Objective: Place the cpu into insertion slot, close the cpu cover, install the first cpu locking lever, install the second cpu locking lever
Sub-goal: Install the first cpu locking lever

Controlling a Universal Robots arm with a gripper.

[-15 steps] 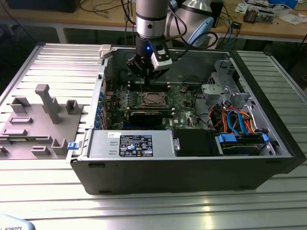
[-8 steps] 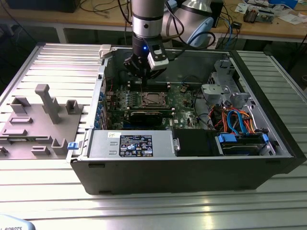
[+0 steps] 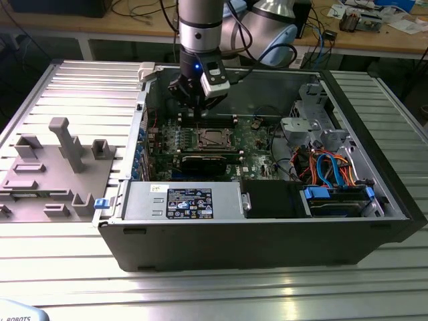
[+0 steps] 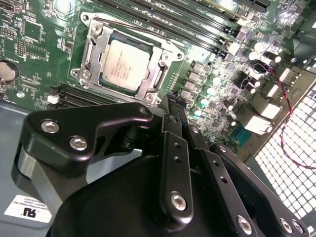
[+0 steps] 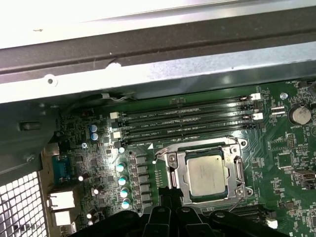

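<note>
Here, on the exterior view's left, a grey holder block (image 3: 50, 170) with upright pegs rests on the ribbed metal table (image 3: 60, 87), just beside the open computer case (image 3: 267, 227). Inside the case, a little left of its middle, the gripper (image 3: 199, 107) hangs on the arm (image 3: 198, 27) over the green board (image 3: 257, 137), with the socket just nearer the camera than its tips and a little to their right. The cpu (image 4: 122, 66) lies flat in that socket, its pale metal face up, and the cpu cover (image 4: 94, 52) is folded down around it as a silvery frame; in the first wrist view the same chip (image 5: 211, 174) sits inside the frame (image 5: 173, 168), right beside the black fingertips (image 5: 170, 197). In both wrist views those tips stand close together, nearly touching, with nothing between them. Long black memory slots (image 5: 187, 123) run along the far side of the socket, and a row of small capacitors (image 5: 121, 185) stands beside it. Toward the exterior view's right sit a metal drive cage (image 3: 307, 114) and a bundle of blue and orange cables (image 3: 331, 167); a boxy power supply (image 3: 180, 200) fills the near left corner. The gripper body (image 4: 148, 187) hides the board below the socket in the second wrist view, and whether the thin locking levers are latched is hard to make out.
</note>
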